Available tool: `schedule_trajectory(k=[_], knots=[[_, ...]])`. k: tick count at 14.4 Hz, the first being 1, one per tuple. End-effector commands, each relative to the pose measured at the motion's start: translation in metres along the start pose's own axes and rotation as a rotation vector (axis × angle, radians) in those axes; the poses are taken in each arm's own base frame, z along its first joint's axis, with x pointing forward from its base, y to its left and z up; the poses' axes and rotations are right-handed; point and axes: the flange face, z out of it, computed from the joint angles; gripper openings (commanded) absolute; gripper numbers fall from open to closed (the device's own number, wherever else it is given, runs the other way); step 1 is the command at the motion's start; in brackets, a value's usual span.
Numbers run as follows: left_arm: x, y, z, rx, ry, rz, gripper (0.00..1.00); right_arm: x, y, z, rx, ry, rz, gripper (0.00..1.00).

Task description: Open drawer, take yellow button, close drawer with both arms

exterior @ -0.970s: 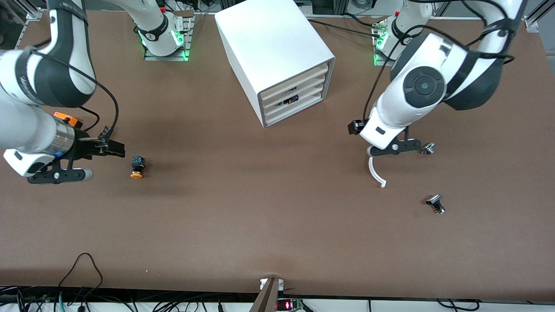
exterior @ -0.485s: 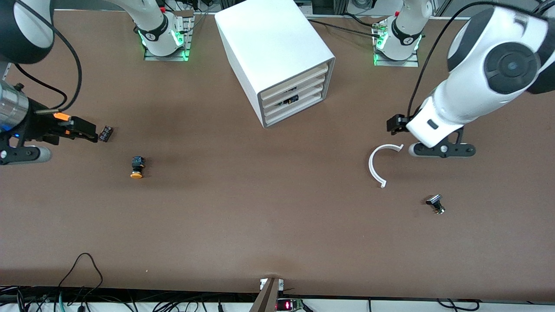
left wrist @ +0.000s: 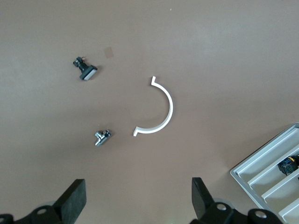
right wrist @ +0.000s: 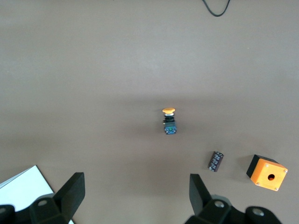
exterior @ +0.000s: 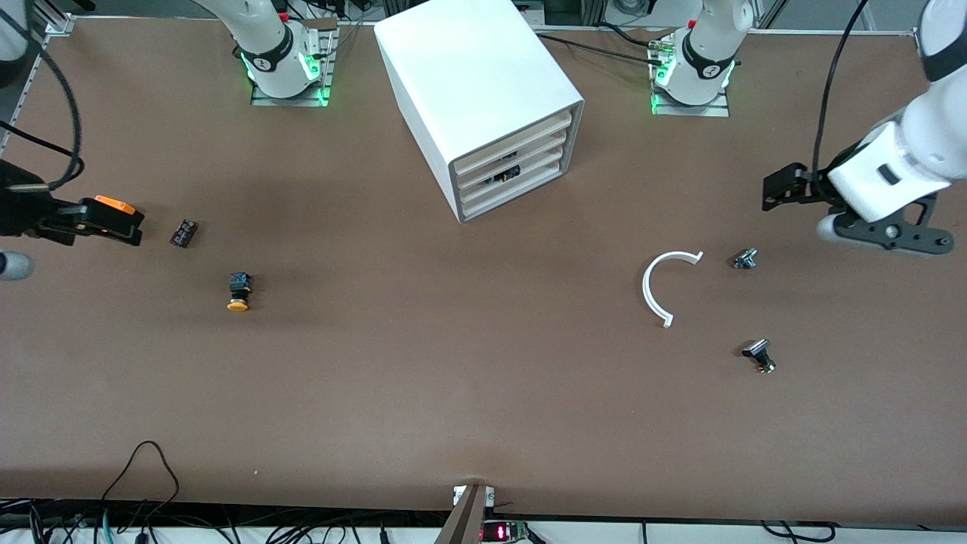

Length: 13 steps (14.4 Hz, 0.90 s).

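The button (exterior: 239, 292) lies on its side on the brown table toward the right arm's end, orange-yellow cap nearer the front camera; it also shows in the right wrist view (right wrist: 169, 122). The white cabinet (exterior: 468, 75) stands at the table's middle; its cream drawer fronts (exterior: 521, 162) all look shut, with a dark part showing in one gap. The drawer fronts also show in the left wrist view (left wrist: 275, 177). My right gripper (exterior: 117, 227) is open and empty at the right arm's end (right wrist: 135, 196). My left gripper (exterior: 778, 193) is open and empty at the left arm's end (left wrist: 138, 200).
An orange cube (right wrist: 266, 172) with a round hole and a small black part (exterior: 183, 232) lie beside my right gripper. A white curved strip (exterior: 661, 283) and two small black-and-silver knobs (exterior: 744, 259) (exterior: 759, 355) lie toward the left arm's end.
Both arms have swung outward toward their own ends of the table. My right gripper has moved away from the button. My left gripper has left the white strip and uncovered one knob.
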Motion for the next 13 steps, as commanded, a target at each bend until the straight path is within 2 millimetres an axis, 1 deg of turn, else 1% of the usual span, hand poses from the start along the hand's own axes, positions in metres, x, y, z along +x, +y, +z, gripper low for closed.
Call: schedule_trajectory(k=[1, 2, 3, 4, 5, 7, 8, 9, 11, 13], knots=[[-0.037, -0.012, 0.003, 0.005, 0.092, 0.004, 0.99, -0.017, 0.0, -0.023, -0.014, 0.014, 0.04, 0.99], [-0.037, -0.008, 0.002, 0.032, 0.094, 0.014, 0.99, -0.019, 0.007, -0.018, -0.024, 0.014, 0.052, 0.99], [-0.039, -0.007, 0.004, 0.068, 0.085, 0.029, 0.99, -0.021, 0.009, -0.01, -0.02, 0.032, 0.052, 0.99], [-0.044, -0.002, -0.002, 0.08, 0.096, 0.032, 0.99, -0.028, 0.009, -0.003, -0.023, 0.054, 0.053, 0.99], [-0.043, 0.0, -0.002, 0.078, 0.098, 0.022, 0.99, -0.037, 0.007, 0.007, -0.028, 0.074, 0.05, 0.99], [-0.043, -0.007, -0.002, 0.076, 0.102, 0.007, 0.99, -0.053, 0.005, 0.025, -0.037, 0.085, 0.047, 0.99], [-0.043, -0.001, -0.001, 0.077, 0.096, 0.016, 0.99, -0.057, 0.006, 0.031, -0.04, 0.078, 0.049, 0.99], [-0.044, 0.0, -0.001, 0.076, 0.096, 0.016, 0.99, -0.058, 0.005, 0.035, -0.04, 0.072, 0.048, 0.99], [-0.042, -0.001, -0.001, 0.076, 0.094, 0.014, 0.99, -0.059, 0.002, 0.036, -0.043, 0.064, 0.043, 0.99], [-0.031, 0.001, 0.003, 0.075, 0.09, 0.022, 0.99, -0.061, 0.002, 0.036, -0.043, 0.049, 0.045, 0.99]])
